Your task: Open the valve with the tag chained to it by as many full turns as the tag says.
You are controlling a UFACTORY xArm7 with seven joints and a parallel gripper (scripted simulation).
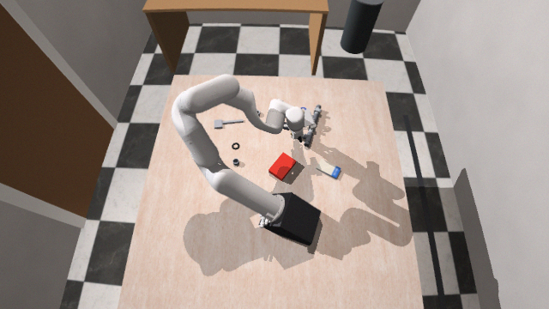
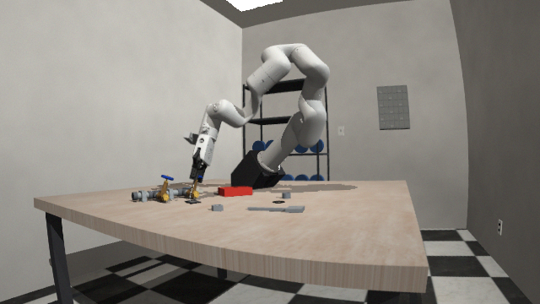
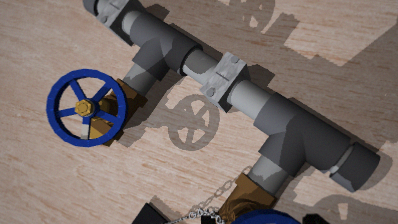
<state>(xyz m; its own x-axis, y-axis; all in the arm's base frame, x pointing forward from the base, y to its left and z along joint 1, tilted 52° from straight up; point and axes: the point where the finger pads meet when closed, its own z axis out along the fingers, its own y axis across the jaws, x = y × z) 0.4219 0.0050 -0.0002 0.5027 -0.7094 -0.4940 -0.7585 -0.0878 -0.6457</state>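
A grey pipe (image 3: 235,95) lies on the table with two brass valves that have blue handwheels. In the wrist view one handwheel (image 3: 86,107) stands free at the left. The other handwheel (image 3: 267,218) is at the bottom edge, with a chain (image 3: 215,197) running from its brass stem to a black tag (image 3: 150,216) that is mostly cut off. My gripper (image 2: 198,176) points down onto this chained valve (image 2: 194,192) and is shut on its handwheel. The untagged valve (image 2: 164,190) stands to its left in the side view. The tag's number is hidden.
A red block (image 1: 282,166) lies near the pipe, with a white and blue box (image 1: 329,170) to its right. A grey wrench-like tool (image 1: 227,123), a black ring (image 1: 235,146) and a small dark nut (image 1: 236,161) lie to the left. My black base (image 1: 293,218) sits nearer the front.
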